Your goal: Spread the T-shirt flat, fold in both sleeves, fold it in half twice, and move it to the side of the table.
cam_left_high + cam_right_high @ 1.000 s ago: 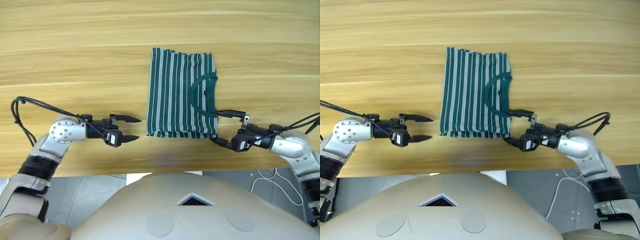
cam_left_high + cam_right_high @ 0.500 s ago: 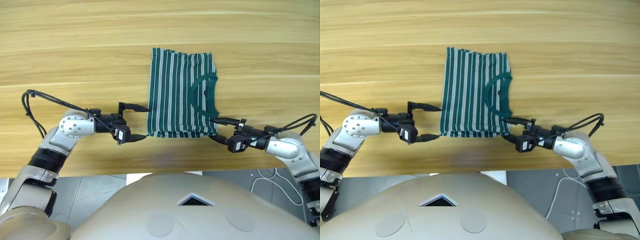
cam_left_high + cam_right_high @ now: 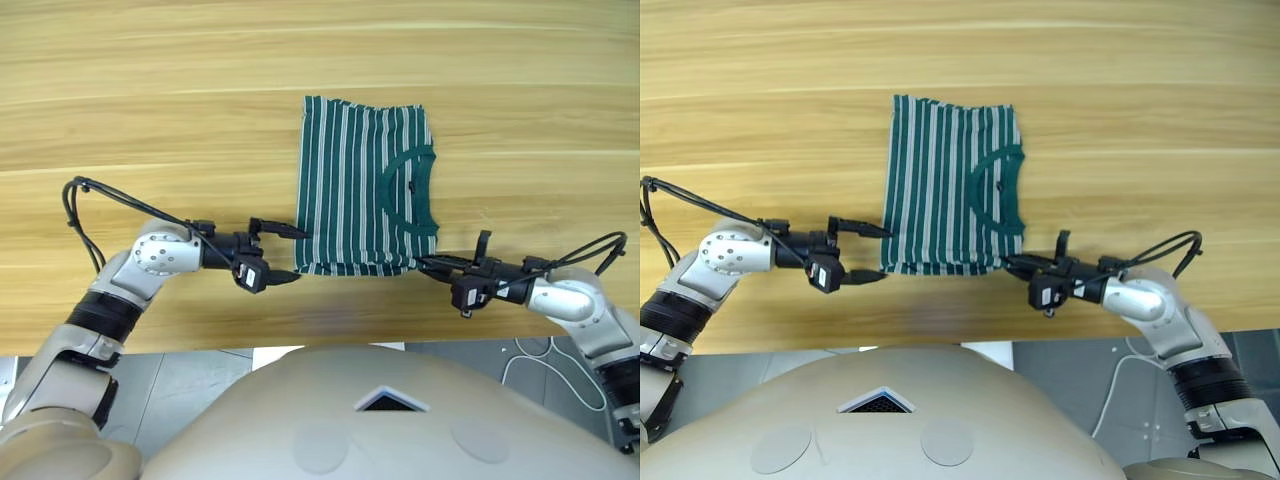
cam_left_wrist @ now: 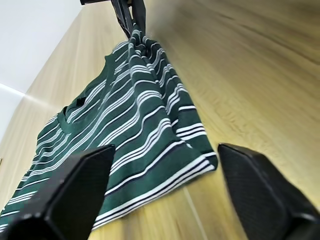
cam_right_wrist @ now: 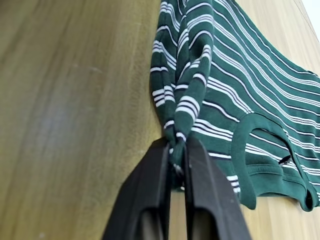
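T-shirt (image 3: 360, 185): green with white stripes, folded, laid flat on the table (image 3: 150, 100) near its front edge. Right gripper (image 3: 422, 263): fingers pressed together, with the shirt's near right corner pinched and bunched between them. Left gripper (image 3: 297, 256): fingers spread wide, nothing gripped, placed either side of the near left corner.

Bright, even light; faint soft shadows
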Tool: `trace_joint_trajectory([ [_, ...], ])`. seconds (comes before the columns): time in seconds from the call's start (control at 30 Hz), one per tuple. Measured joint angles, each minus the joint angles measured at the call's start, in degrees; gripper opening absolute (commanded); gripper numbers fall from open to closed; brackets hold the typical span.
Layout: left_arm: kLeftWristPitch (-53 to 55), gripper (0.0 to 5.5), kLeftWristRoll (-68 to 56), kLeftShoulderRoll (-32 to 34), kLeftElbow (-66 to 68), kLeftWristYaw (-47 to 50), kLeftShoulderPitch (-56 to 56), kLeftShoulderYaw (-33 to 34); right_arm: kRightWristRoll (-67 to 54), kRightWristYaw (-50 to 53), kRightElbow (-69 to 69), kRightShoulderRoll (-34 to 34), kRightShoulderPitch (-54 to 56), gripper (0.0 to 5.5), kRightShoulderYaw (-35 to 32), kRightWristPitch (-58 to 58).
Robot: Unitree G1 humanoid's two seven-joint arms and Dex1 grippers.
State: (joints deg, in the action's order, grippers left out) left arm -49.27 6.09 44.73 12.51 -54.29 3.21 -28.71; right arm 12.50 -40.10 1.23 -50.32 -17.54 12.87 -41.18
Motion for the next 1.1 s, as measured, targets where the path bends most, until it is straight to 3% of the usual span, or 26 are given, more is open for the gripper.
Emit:
trace_joint_trajectory([
  [0.6,-0.3,0.27,8.4,0.9,-1.1,4.2,0.0,-0.4,0.0,0.1,-0.9,0.0,-0.4,0.16,0.0,0.8],
  [1.1,-0.7,0.17,0.2,6.2,-4.2,1.8,-4.1,0.1,-2.6,0.0,-9.3,-2.6,-7.3,0.16,-2.0,-1.0],
])
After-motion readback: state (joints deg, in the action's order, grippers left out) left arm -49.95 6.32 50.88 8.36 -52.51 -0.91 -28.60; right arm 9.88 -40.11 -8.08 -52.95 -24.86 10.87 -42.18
